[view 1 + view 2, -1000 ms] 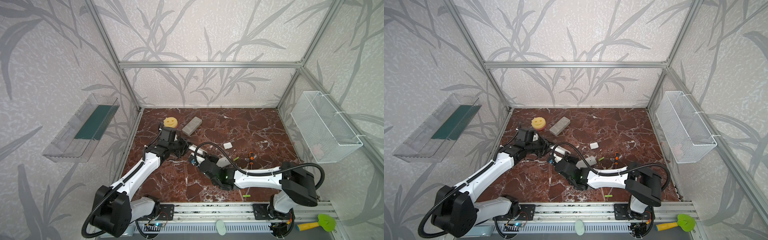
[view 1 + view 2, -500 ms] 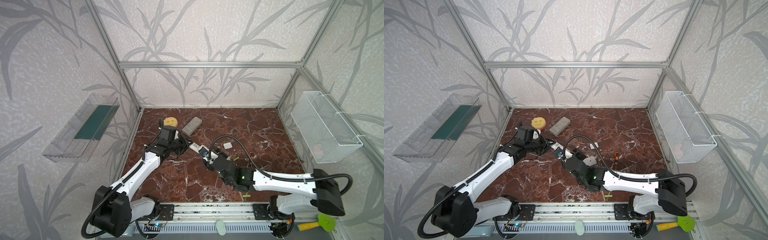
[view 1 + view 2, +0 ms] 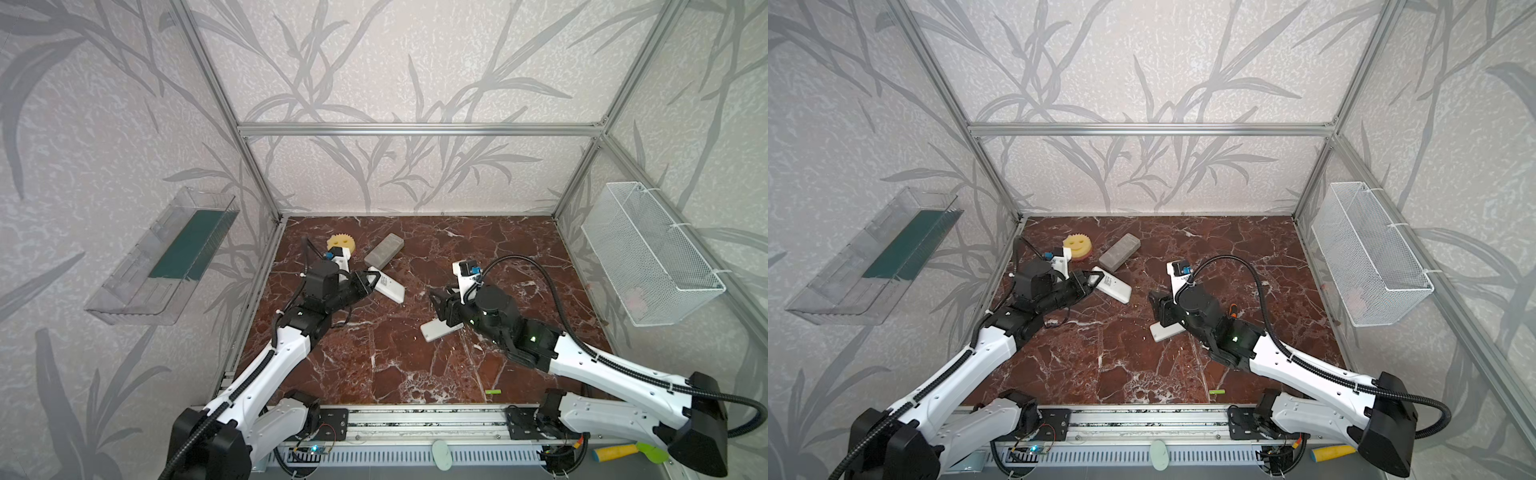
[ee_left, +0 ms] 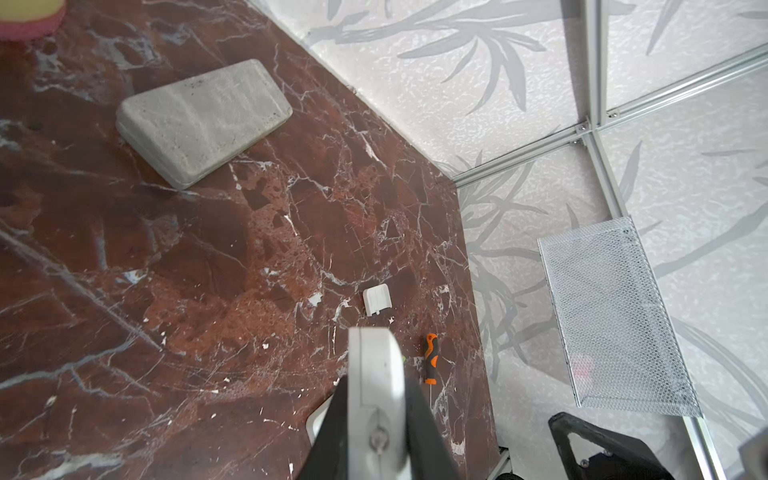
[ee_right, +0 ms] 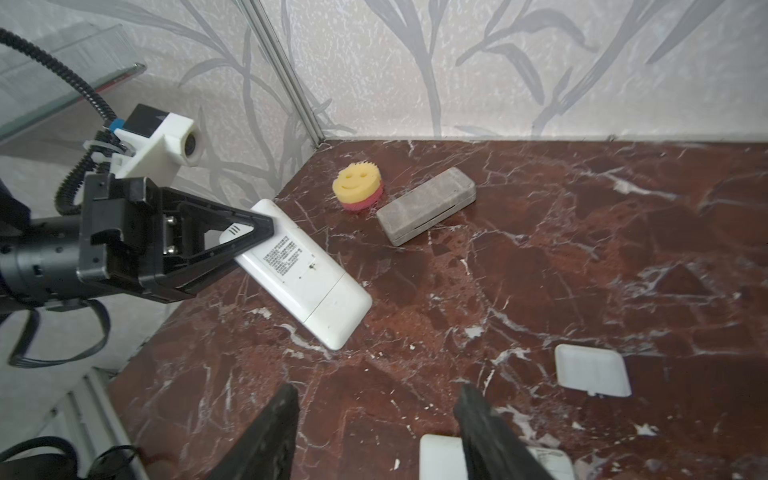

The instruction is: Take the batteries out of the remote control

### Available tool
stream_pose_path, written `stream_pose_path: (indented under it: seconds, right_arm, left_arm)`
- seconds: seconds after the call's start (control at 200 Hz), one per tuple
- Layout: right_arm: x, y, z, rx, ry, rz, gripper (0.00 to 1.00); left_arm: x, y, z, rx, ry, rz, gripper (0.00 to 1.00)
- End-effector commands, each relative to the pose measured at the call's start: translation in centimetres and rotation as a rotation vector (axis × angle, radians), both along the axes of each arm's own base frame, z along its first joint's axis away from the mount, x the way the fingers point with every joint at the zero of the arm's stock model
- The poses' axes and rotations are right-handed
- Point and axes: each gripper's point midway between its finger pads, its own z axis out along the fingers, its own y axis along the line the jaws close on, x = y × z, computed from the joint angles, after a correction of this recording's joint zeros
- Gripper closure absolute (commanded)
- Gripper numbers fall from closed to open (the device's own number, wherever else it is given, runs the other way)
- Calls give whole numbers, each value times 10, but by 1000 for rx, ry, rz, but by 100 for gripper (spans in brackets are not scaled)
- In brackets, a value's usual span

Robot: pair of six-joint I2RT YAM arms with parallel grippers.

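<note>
The right gripper has drawn back to the right, its jaws now half open and empty, just over a second white remote. The left gripper clamps one white remote by its end, near a gray case and a sponge. One cover lies on the floor. One battery lies at the near edge, well apart from both grippers.

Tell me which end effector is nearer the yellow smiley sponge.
Left. The left end effector, shut on a white remote, sits close beside the sponge. The right end effector, open, is much farther off, toward the middle.
</note>
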Motion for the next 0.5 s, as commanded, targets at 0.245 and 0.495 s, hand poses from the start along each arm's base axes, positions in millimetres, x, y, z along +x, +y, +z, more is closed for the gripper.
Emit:
stream_pose_path:
  seconds: [0.245,0.495]
  right_arm:
    - [-9,5,4,322,192,42,36]
    - [-2,19,8,379,221,52,35]
  left_arm:
    - [-12,-22,81,-109,-330,-175,100]
    - [-26,-34,94,-173,-349,-279,100]
